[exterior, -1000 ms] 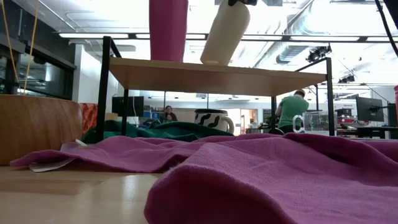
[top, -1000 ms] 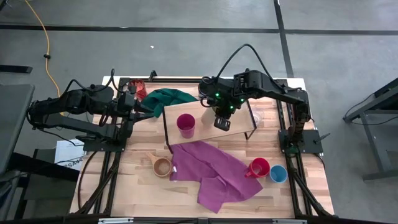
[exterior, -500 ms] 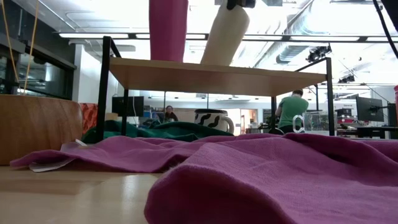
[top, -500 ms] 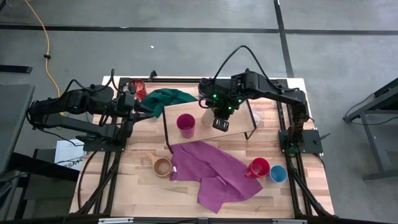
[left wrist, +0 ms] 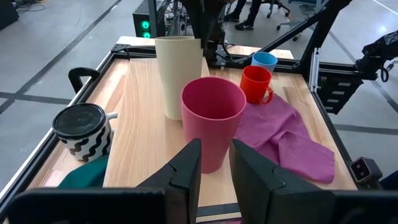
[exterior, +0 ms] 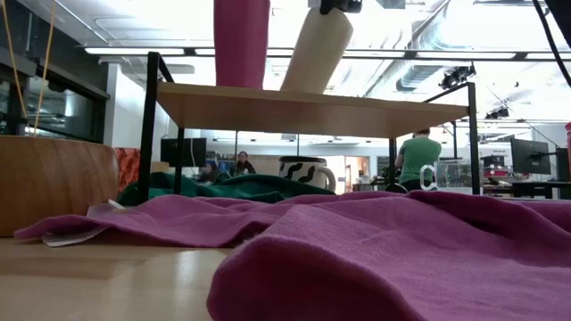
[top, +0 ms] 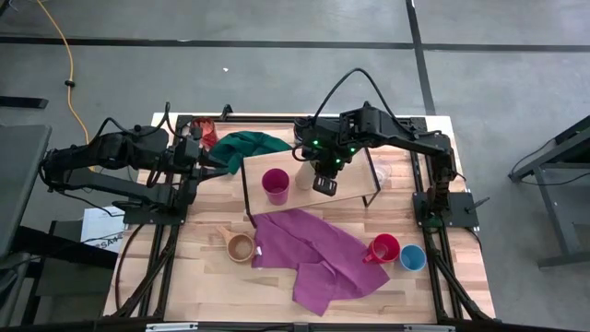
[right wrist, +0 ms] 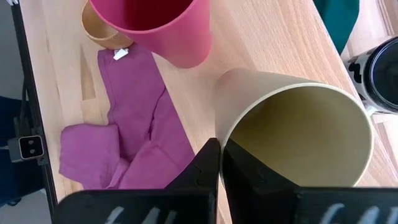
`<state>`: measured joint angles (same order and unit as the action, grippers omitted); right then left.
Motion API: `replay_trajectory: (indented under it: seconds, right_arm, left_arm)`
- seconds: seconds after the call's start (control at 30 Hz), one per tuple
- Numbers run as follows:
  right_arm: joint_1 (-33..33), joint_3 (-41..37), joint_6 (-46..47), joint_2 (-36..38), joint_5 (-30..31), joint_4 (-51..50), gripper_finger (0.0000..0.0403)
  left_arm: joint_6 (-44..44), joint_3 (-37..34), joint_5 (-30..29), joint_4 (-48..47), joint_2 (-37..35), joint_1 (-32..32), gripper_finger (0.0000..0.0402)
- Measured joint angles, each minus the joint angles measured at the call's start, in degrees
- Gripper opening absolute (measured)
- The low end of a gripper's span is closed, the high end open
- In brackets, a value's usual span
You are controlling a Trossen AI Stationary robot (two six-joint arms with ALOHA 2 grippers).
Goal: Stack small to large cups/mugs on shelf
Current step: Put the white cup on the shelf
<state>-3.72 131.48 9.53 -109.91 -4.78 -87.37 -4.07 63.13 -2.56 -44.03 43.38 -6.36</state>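
- High view: the right gripper (top: 322,183) is over the shelf (top: 355,189), its fingers pinched on the rim of the cream cup (top: 305,177), which sits just beside the magenta cup (top: 276,185).
- Low view: the cream cup (exterior: 312,53) leans away from the magenta cup (exterior: 241,40); its base looks to meet the shelf board (exterior: 312,111) along one edge only, so I judge it not yet set down.
- Right wrist view: one finger is inside the cream cup's wall (right wrist: 292,124) and one outside, pressed close on the rim.
- Left wrist view: the left gripper (left wrist: 214,165) waits off the shelf's end, fingers narrowly parted and empty, facing the magenta cup (left wrist: 213,121).
- Step judged: placing the cream cup on the shelf next to the magenta cup.
- Recommendation: bring the cup upright before release, so its base lies flat on the board.
- Recommendation: keep a gap from the magenta cup; a tilted wall could nudge it.
- Recommendation: part the fingers only slightly, then lift straight up clear of the rim to avoid dragging the cup over.
- Remaining cups are off the shelf; the striped mug (left wrist: 83,130) stands just beyond its long back side.
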Motion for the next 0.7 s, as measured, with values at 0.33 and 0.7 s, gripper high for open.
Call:
replay_trajectory:
  seconds: [0.33, 0.7]
  right_arm:
    - [0.0, 0.0, 0.5, 0.0, -0.2, 0.1, 0.0001]
    - [0.0, 0.0, 0.5, 0.0, -0.2, 1.2, 0.0049]
  left_arm:
    - [0.8, 0.0, 0.1, 0.0, 0.0, 0.0, 0.0074]
    - [0.8, 0.0, 0.3, 0.0, 0.0, 0.0, 0.0074]
